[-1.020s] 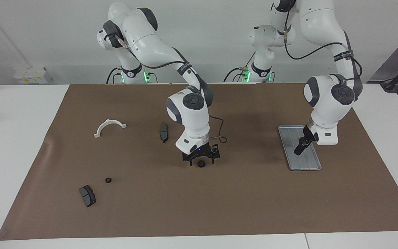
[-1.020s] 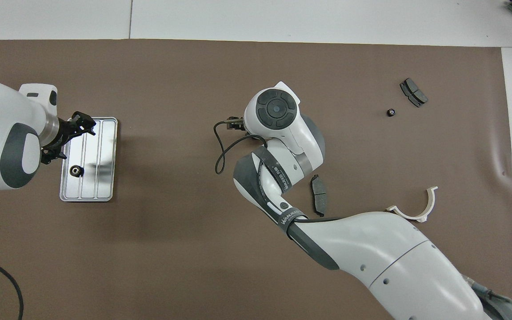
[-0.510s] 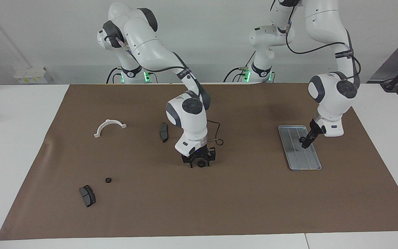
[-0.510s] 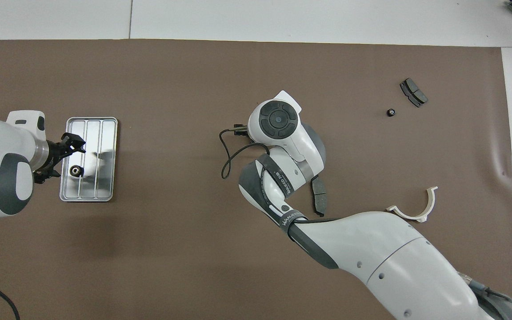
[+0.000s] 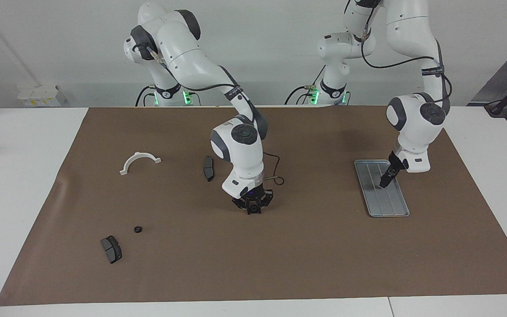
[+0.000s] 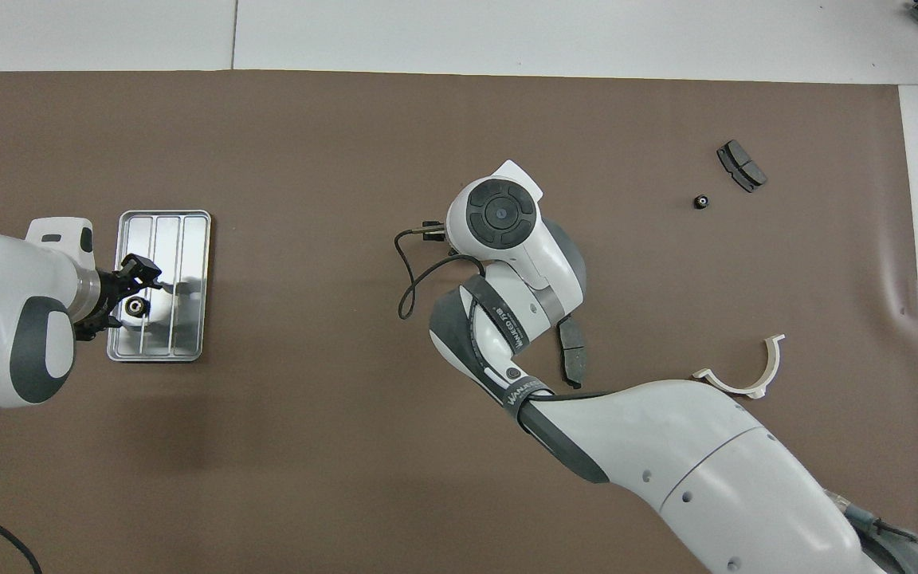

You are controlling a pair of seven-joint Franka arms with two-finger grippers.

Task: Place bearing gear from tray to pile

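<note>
You are eyeing a small, rigid, probably slippery bearing gear point(image 6: 137, 305) on the tray point(image 6: 188, 239): pinch its rim, left gripper point(image 6: 134, 281) jaws spread.

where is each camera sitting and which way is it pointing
Facing view: high across the table, looking back at the robots; both arms show whole, bases at the top, the right claw low over the mat, the left claw over the tray.
Overhead view: high above the robots' end, looking steeply down and forward; the left arm enters from the left, the right arm from the bottom, the left claw over the tray by a gear, the right claw hidden under its wrist.
Shared: tray, mat, white bracket, small gear, half a turn apart.
</note>
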